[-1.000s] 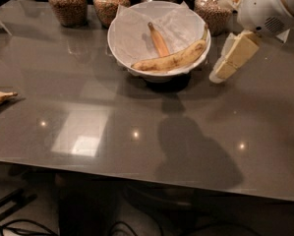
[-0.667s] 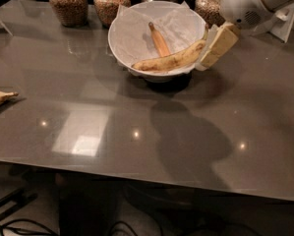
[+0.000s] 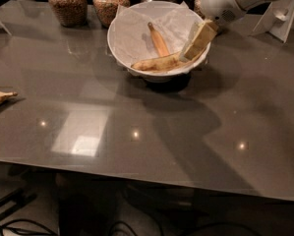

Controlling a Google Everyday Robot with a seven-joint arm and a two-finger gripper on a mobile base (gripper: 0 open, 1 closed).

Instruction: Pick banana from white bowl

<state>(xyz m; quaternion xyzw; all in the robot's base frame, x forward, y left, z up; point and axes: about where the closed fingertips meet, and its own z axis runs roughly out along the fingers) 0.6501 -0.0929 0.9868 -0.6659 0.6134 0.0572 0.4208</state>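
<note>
Since a second ago my gripper has swung from outside the rim at the upper right of the frame left to above the white bowl's right side. It now sits near the right end of the banana; it is spread, not pinching. On the grey table the paper-lined bowl stands upper centre. The banana lies across its near side, long, curved, yellow with brown speckles, just below a shorter orange banana. I judge it light, soft, easily bruised and slightly slick, so I would grip gently across its middle.
</note>
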